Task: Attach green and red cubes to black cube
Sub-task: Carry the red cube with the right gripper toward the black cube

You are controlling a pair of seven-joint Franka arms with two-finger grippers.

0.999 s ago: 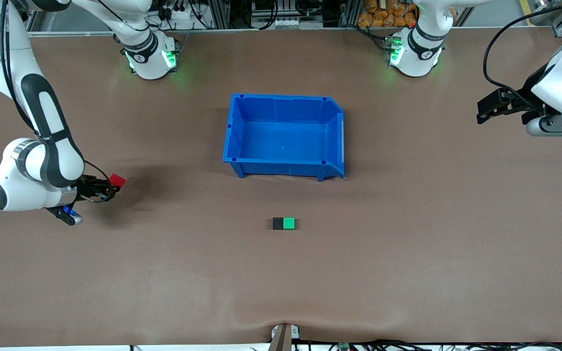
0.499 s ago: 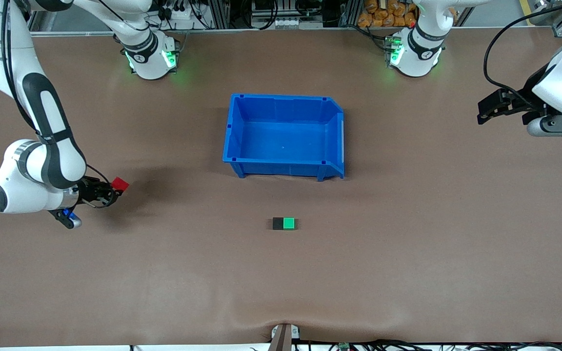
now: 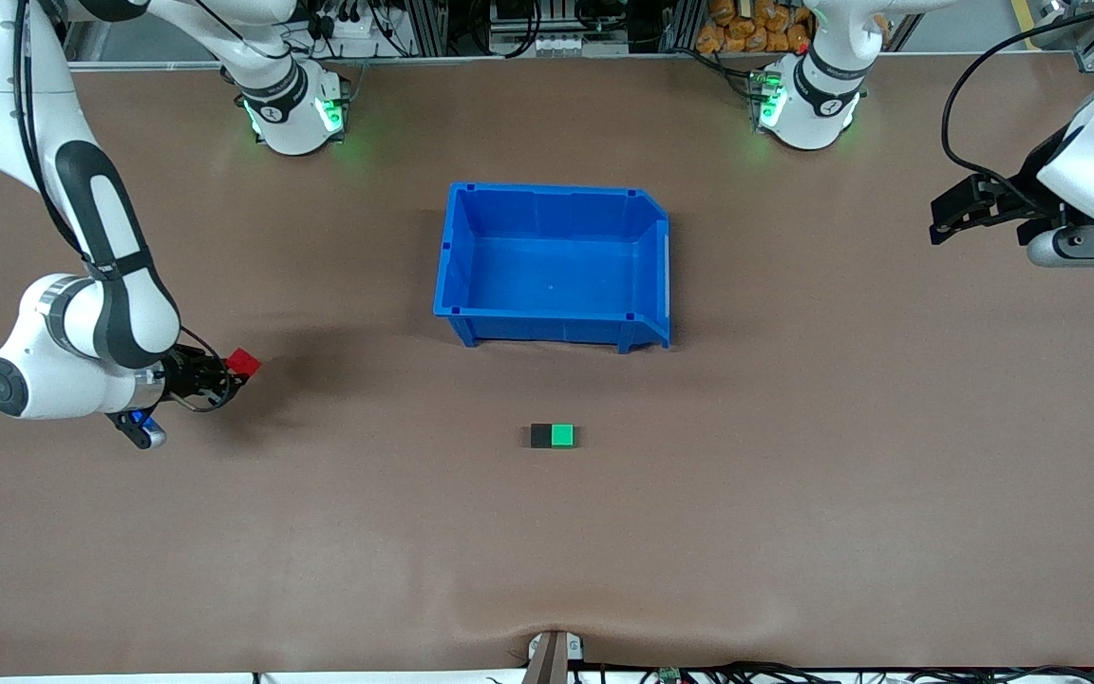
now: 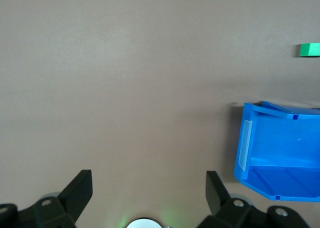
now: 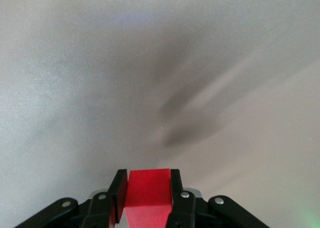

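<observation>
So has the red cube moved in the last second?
Yes. Held in the right gripper, the red cube has shifted slightly toward the blue bin.

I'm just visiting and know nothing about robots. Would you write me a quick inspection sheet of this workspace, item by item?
Surface: brown table, bare apart from the items below.
Job's things: green cube touching the black cube, nearer the front camera than the blue bin; red cube in a gripper.
Clutter: nothing seen.
Grippers: right gripper shut on the red cube, above the right arm's end of the table; left gripper open, waiting over its end.
Cables: black cable on the left arm.
Surroundings: equipment racks along the table's top edge.
</observation>
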